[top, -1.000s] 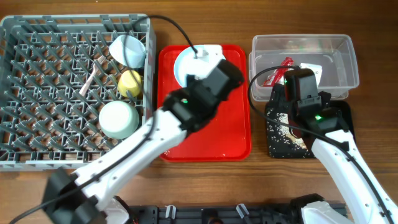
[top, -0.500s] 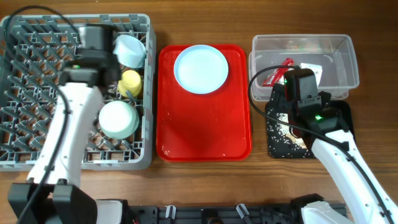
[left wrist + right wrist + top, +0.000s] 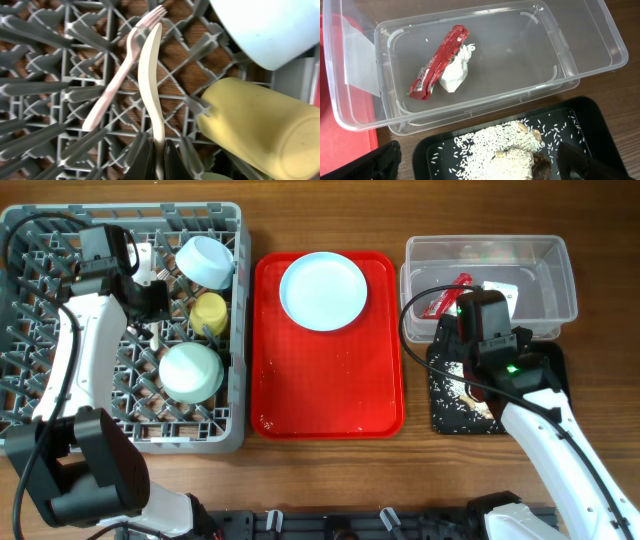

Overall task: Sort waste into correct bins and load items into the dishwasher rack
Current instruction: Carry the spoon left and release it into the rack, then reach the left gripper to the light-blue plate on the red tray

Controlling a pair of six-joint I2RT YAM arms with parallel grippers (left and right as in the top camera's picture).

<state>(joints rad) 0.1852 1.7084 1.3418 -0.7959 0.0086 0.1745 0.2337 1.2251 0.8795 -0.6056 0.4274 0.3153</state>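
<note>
My left gripper [image 3: 158, 150] is shut on the handle of a white plastic spoon [image 3: 151, 70], held low over the grey dishwasher rack [image 3: 60, 410] beside the fork [image 3: 117, 85]. The yellow cup [image 3: 250, 125], white-blue bowl [image 3: 206, 260] and green bowl [image 3: 190, 370] sit in the rack. The pale blue plate [image 3: 322, 290] lies on the red tray [image 3: 330, 390]. My right gripper [image 3: 480, 167] is open over the black tray [image 3: 600, 130], which holds rice scraps [image 3: 505, 145]. The clear tub [image 3: 600, 45] holds the red wrapper [image 3: 437, 60] and crumpled paper [image 3: 456, 75].
The rack's upright pegs [image 3: 40, 45] crowd round the spoon and fork. The red tray stands between the rack and the two bins. Cables run beside my left arm and beside my right arm [image 3: 540, 430].
My left arm swung from the plate on the red tray over to the rack's middle and lowered the spoon by the fork. The right arm has not moved.
</note>
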